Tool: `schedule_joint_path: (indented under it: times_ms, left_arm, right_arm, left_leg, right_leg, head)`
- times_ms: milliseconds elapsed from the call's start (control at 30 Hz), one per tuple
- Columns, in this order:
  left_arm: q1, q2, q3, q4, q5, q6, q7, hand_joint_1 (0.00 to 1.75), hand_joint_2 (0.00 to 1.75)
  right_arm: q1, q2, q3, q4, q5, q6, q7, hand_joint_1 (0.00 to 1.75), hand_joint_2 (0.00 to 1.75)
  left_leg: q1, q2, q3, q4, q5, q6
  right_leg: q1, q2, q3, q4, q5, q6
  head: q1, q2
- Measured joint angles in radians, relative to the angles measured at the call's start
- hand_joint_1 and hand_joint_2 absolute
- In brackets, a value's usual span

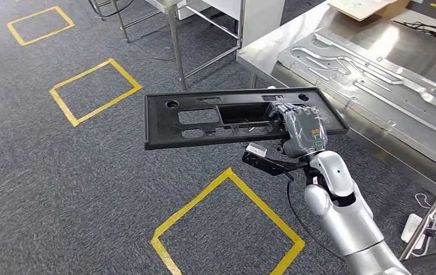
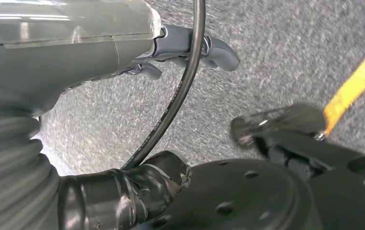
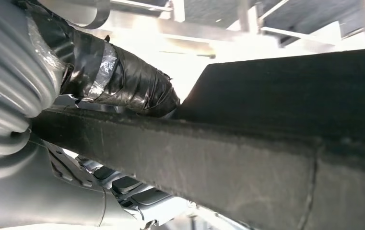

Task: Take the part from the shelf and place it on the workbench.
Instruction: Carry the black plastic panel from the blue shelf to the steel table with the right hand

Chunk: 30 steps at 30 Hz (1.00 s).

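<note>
A long flat black plastic part [image 1: 204, 117] with several cut-outs hangs level over the grey carpet, just left of the workbench [image 1: 267, 48]. My right hand [image 1: 301, 129] grips it at its right end, fingers hooked into the central opening. In the right wrist view the part's thick black edge [image 3: 228, 158] runs across, with my taped thumb [image 3: 123, 81] on one side of it and my fingers [image 3: 132, 184] on the other. My left hand [image 2: 190, 48] hangs over the carpet with fingers open and nothing in it.
A large embossed metal panel [image 1: 376, 74] lies on the steel workbench, with a cardboard box [image 1: 370, 7] behind it. Yellow tape squares [image 1: 95, 90] mark the carpet. A metal frame's legs [image 1: 175, 40] stand at the back. Cables lie by the bench leg [image 1: 421, 229].
</note>
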Motion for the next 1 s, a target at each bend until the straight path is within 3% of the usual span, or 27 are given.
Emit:
schedule_joint_path:
  times_ms: [67, 100, 133, 200, 267, 333, 400, 433, 500, 567, 600, 633, 700, 733, 800, 833, 900, 933, 967, 1000]
  left_arm:
    - [0.003, 0.000, 0.000, 0.000, 0.000, 0.000, 0.000, 0.00, 1.75]
    - [0.003, 0.001, 0.000, 0.000, 0.000, 0.000, 0.000, 0.00, 1.75]
    - [0.002, 0.001, 0.000, 0.000, 0.000, 0.000, 0.000, 0.00, 1.75]
    - [-0.002, 0.000, 0.000, -0.001, 0.000, 0.000, 0.000, 0.00, 1.75]
    - [-0.002, -0.001, 0.001, -0.001, 0.000, 0.001, -0.001, 0.00, 1.75]
    - [0.003, -0.002, 0.001, -0.002, 0.000, 0.001, -0.001, 0.00, 1.75]
    - [0.004, -0.002, 0.001, -0.002, 0.000, 0.001, -0.001, 0.00, 1.75]
    - [0.004, -0.002, 0.001, -0.002, 0.000, 0.000, -0.001, 0.00, 1.75]
    - [0.002, -0.003, 0.001, -0.002, 0.000, 0.000, -0.001, 0.00, 1.75]
    - [0.002, -0.004, 0.001, -0.002, 0.000, 0.000, -0.001, 0.00, 1.75]
    - [0.002, -0.004, 0.001, -0.002, 0.000, 0.000, -0.001, 0.00, 1.75]
    - [0.001, -0.004, 0.001, -0.002, 0.000, 0.000, -0.001, 0.00, 1.75]
    - [-0.002, -0.004, 0.001, -0.002, 0.000, 0.000, -0.002, 0.00, 1.75]
    - [-0.004, -0.004, 0.001, -0.002, 0.000, 0.000, -0.002, 0.00, 1.75]
    - [-0.004, -0.004, 0.001, -0.002, 0.000, 0.000, -0.002, 0.00, 1.75]
    - [-0.003, -0.004, 0.001, -0.002, 0.000, 0.000, -0.002, 0.00, 1.75]
    - [-0.002, -0.004, 0.001, -0.002, 0.000, 0.000, -0.002, 0.00, 1.75]
    - [-0.002, -0.004, 0.001, -0.002, 0.000, 0.000, -0.002, 0.00, 1.75]
    - [-0.002, -0.004, 0.001, -0.002, 0.000, 0.000, -0.002, 0.00, 1.75]
    - [-0.001, -0.004, 0.002, -0.002, 0.000, 0.000, -0.001, 0.00, 1.75]
  right_arm:
    - [-0.001, 0.000, 0.000, 0.001, 0.001, 0.000, 0.002, 1.75, 1.75]
    - [0.000, 0.000, 0.000, 0.001, 0.001, 0.000, 0.003, 1.75, 1.75]
    - [0.000, 0.000, 0.000, 0.002, 0.002, 0.000, 0.003, 1.75, 1.75]
    - [0.001, 0.000, 0.000, 0.002, 0.002, 0.000, 0.003, 1.75, 1.75]
    - [-0.003, 0.000, 0.000, 0.002, 0.002, -0.001, 0.004, 1.75, 1.75]
    - [-0.006, -0.001, -0.001, 0.002, 0.002, -0.001, 0.004, 1.75, 1.75]
    - [-0.002, -0.001, -0.001, 0.003, 0.002, -0.001, 0.004, 1.75, 1.75]
    - [0.000, -0.001, -0.001, 0.003, 0.002, -0.001, 0.005, 1.75, 1.75]
    - [0.001, -0.001, -0.001, 0.003, 0.002, -0.001, 0.005, 1.75, 1.75]
    - [-0.001, -0.001, -0.001, 0.003, 0.002, -0.001, 0.006, 1.75, 1.75]
    - [-0.002, 0.000, -0.001, 0.002, 0.002, -0.001, 0.006, 1.75, 1.75]
    - [-0.003, -0.001, -0.001, 0.002, 0.002, -0.001, 0.006, 1.75, 1.75]
    - [-0.004, -0.002, -0.001, 0.002, 0.002, -0.001, 0.007, 1.75, 1.75]
    - [-0.004, -0.002, -0.001, 0.002, 0.004, -0.001, 0.007, 1.75, 1.75]
    - [-0.008, -0.001, -0.001, 0.001, 0.022, -0.005, 0.012, 1.75, 1.75]
    - [-0.009, -0.001, -0.001, 0.001, 0.039, -0.009, 0.018, 1.75, 1.75]
    - [-0.010, 0.000, -0.001, 0.004, 0.074, -0.015, 0.032, 1.75, 1.75]
    - [-0.009, 0.000, -0.001, 0.007, 0.085, -0.018, 0.036, 1.75, 1.75]
    - [-0.008, 0.000, -0.001, 0.009, 0.091, -0.018, 0.039, 1.75, 1.75]
    - [-0.008, 0.000, -0.001, 0.010, 0.093, -0.018, 0.041, 1.75, 1.75]
  left_leg:
    - [-0.002, -0.050, 0.043, -0.122, 0.057, 0.013]
    - [-0.004, -0.068, 0.055, -0.153, 0.066, 0.016]
    - [-0.005, -0.072, 0.060, -0.162, 0.063, 0.018]
    - [-0.005, -0.048, 0.070, -0.178, 0.067, 0.022]
    - [0.000, -0.019, 0.085, -0.199, 0.072, 0.030]
    - [0.000, 0.008, 0.094, -0.207, 0.069, 0.036]
    - [-0.001, 0.036, 0.099, -0.204, 0.061, 0.036]
    - [-0.001, 0.050, 0.103, -0.201, 0.056, 0.035]
    - [-0.001, 0.074, 0.114, -0.196, 0.044, 0.031]
    - [-0.004, 0.094, 0.123, -0.188, 0.029, 0.021]
    - [-0.007, 0.102, 0.127, -0.185, 0.023, 0.015]
    - [-0.010, 0.110, 0.129, -0.184, 0.019, 0.009]
    - [-0.010, 0.128, 0.134, -0.184, 0.011, -0.001]
    - [-0.008, 0.124, 0.136, -0.178, 0.002, -0.007]
    - [-0.002, 0.084, 0.110, -0.114, -0.038, -0.014]
    - [0.000, 0.055, 0.080, -0.050, -0.068, -0.017]
    - [0.000, 0.028, 0.002, 0.082, -0.113, -0.019]
    - [0.000, 0.023, -0.021, 0.113, -0.111, -0.018]
    - [0.000, 0.022, -0.025, 0.101, -0.085, -0.015]
    - [-0.001, 0.021, -0.010, 0.051, -0.043, -0.010]
  right_leg:
    - [-0.002, 0.025, 0.000, 0.000, -0.002, 0.005]
    - [-0.005, 0.037, -0.003, -0.001, -0.002, 0.011]
    - [-0.008, 0.048, -0.006, -0.003, -0.001, 0.017]
    - [-0.012, 0.061, -0.007, -0.006, 0.000, 0.031]
    - [-0.004, 0.015, -0.024, 0.031, -0.026, 0.039]
    - [-0.001, -0.052, -0.082, 0.145, -0.083, 0.044]
    - [-0.006, -0.074, -0.141, 0.251, -0.113, 0.051]
    - [-0.009, -0.079, -0.148, 0.258, -0.101, 0.054]
    - [-0.014, -0.096, -0.102, 0.162, -0.033, 0.058]
    - [-0.008, -0.136, -0.040, 0.039, 0.013, 0.053]
    - [-0.004, -0.148, -0.024, 0.006, 0.020, 0.047]
    - [0.000, -0.152, -0.021, -0.003, 0.015, 0.041]
    - [0.000, -0.128, -0.021, -0.005, 0.016, 0.029]
    - [-0.002, -0.118, -0.018, -0.008, 0.016, 0.023]
    - [-0.007, -0.101, -0.011, -0.014, 0.016, 0.011]
    - [-0.007, -0.095, -0.009, -0.014, 0.014, 0.008]
    - [-0.005, -0.081, -0.006, -0.014, 0.010, 0.002]
    - [-0.003, -0.075, -0.003, -0.013, 0.008, 0.001]
    - [-0.002, -0.068, 0.001, -0.013, 0.005, 0.001]
    - [-0.001, -0.062, 0.005, -0.012, 0.002, 0.002]
  head:
    - [0.000, 0.000]
    - [0.001, 0.000]
    - [0.000, 0.000]
    - [0.000, 0.000]
    - [0.004, 0.000]
    - [0.007, 0.000]
    - [0.008, 0.000]
    - [0.008, 0.000]
    - [0.008, 0.000]
    - [0.008, 0.000]
    - [0.008, 0.000]
    - [0.007, 0.000]
    - [0.007, 0.000]
    - [0.007, 0.000]
    - [0.006, 0.000]
    - [0.006, 0.000]
    - [0.005, 0.000]
    - [0.005, 0.000]
    - [0.005, 0.000]
    - [0.005, 0.000]
